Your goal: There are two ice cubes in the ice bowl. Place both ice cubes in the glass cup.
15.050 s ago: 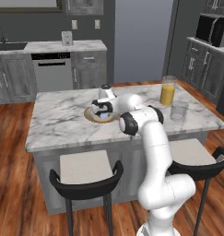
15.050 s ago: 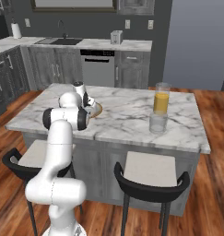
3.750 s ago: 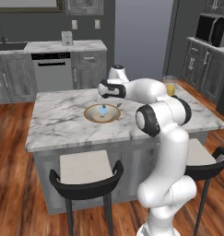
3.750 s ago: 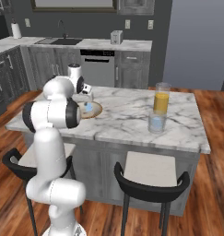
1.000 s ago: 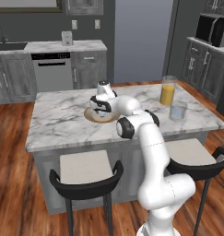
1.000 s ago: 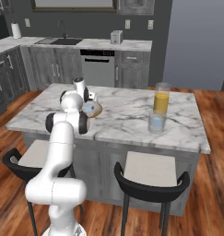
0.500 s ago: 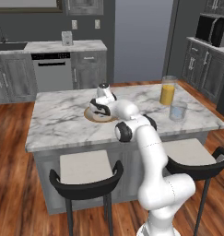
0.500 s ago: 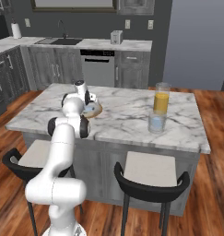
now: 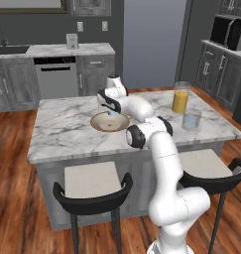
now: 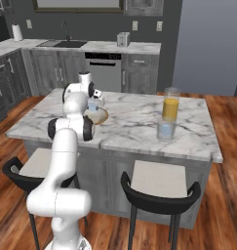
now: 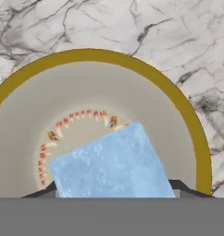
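Left base view: the arm is reaching across the marble table [image 9: 67, 129] with the gripper [image 9: 111, 110] hanging low over the ice bowl [image 9: 110, 122], a speck of pale blue showing just beneath it. The glass cup [image 9: 192, 119] is standing well apart to the right, just in front of the taller glass of orange liquid [image 9: 180, 97].

Right base view: the gripper [image 10: 93, 108] is raised above the ice bowl [image 10: 101, 116] near the table's left end; the glass cup [image 10: 166, 131] is waiting far along the table, beside the orange glass [image 10: 170, 105].

Hand view: one ice cube [image 11: 114, 164] is held tilted above the tan floor of the ice bowl [image 11: 191, 124], directly between the two dark finger tips [image 11: 181, 188] at the bottom edge. The jaws are standing partly apart on either side of the cube, holding it. Judgement: the cube is skewed to the jaws but already gripped and lifted, so next it should be carried to the glass cup.
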Controlling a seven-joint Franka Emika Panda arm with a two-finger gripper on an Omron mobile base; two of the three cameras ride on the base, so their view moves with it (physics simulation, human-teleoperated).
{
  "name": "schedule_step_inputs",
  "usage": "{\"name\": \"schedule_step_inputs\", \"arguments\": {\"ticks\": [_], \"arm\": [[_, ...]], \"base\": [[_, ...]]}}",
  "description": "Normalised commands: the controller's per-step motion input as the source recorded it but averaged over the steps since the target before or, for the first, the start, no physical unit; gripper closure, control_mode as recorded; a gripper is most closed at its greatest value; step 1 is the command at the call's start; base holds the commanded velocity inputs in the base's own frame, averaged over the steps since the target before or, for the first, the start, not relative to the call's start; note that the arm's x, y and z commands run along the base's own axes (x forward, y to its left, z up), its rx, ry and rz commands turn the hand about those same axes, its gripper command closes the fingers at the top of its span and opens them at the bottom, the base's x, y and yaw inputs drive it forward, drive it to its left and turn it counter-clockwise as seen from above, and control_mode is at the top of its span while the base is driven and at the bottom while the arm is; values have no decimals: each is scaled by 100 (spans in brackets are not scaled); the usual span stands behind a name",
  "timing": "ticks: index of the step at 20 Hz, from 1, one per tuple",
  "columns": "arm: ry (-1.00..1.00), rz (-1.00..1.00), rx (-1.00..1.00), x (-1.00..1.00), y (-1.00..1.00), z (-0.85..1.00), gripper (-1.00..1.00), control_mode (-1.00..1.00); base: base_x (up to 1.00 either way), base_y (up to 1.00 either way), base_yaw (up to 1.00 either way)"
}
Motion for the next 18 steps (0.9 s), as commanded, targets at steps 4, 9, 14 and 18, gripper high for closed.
{"name": "schedule_step_inputs", "arguments": {"ticks": [4,9,14,18], "arm": [[15,-16,8,-100,-54,13,100,-100],[21,-17,3,-100,-64,0,100,-100],[-1,-24,10,-100,-73,42,100,-100],[-18,-22,1,-100,-76,64,100,-100]], "base": [[0,0,0],[0,0,0],[0,0,0],[0,0,0]]}}
